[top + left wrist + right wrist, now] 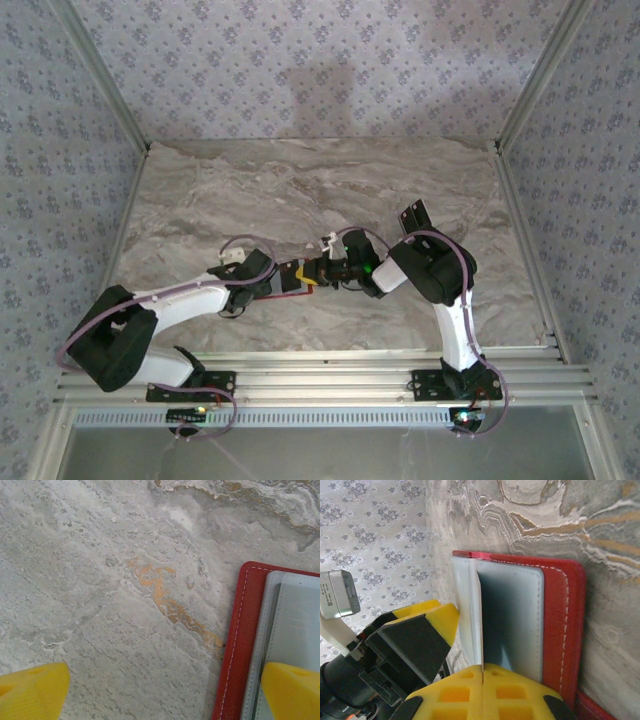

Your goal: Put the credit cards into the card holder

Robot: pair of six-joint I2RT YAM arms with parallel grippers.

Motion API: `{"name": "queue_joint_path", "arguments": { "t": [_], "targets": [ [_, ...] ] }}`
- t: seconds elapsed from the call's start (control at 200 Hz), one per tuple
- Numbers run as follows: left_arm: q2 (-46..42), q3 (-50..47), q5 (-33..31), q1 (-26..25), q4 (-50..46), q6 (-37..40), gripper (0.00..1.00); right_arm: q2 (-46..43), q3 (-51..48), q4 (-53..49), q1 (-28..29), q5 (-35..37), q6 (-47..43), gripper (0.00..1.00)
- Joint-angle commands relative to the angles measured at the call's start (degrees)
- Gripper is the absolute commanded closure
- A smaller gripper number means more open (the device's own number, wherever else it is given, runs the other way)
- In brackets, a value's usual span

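red stitched border marks the card holder point(560, 620), lying open and flat on the table point(300, 190) in the middle of its near half, grey-silver inside turned up; in the left wrist view its left border and a rounded corner sit at the right side, with stone stretching wide to the left of it; beyond the holder the tabletop runs free to the back wall and the frame posts point(105, 85), while the space right over the holder is tight, both wrists meeting there; the left gripper point(160, 690) stands spread as wide as it goes and holds nothing, one yellow fingertip point(292, 690) over the holder's grey pocket, the other over stone well left of the red border; whether the near tip touches the pocket cannot be told; the right gripper point(482, 672) is closed, its two yellow fingers pressed together, and a thin sheet point(480, 620) seen edge-on runs from their seam across the holder's inside; whether that is a card or a flap of the pocket cannot be told; the left arm point(180, 300) reaches low from its base toward the centre; the right arm point(435, 270) bends at the elbow and turns leftward to meet it; grey-beige marble veined with orange covers the table; pale wallpaper point(300, 60) with small flower sprigs lines the walls; aluminium rails point(330, 375) run along the near edge.
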Motion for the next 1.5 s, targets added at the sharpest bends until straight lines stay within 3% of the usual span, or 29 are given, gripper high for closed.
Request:
{"name": "queue_joint_path", "arguments": {
  "t": [0.0, 1.499],
  "targets": [
    [1.8, -1.4, -0.6, 0.1, -5.5, 0.3, 0.01, 1.6, 0.8, 0.4, 0.4, -0.7, 1.3, 1.0],
    [1.3, -1.5, -1.4, 0.1, -6.0, -0.2, 0.01, 4.4, 4.9, -10.1, 1.7, 1.0, -4.1, 1.0]
  ]
}}
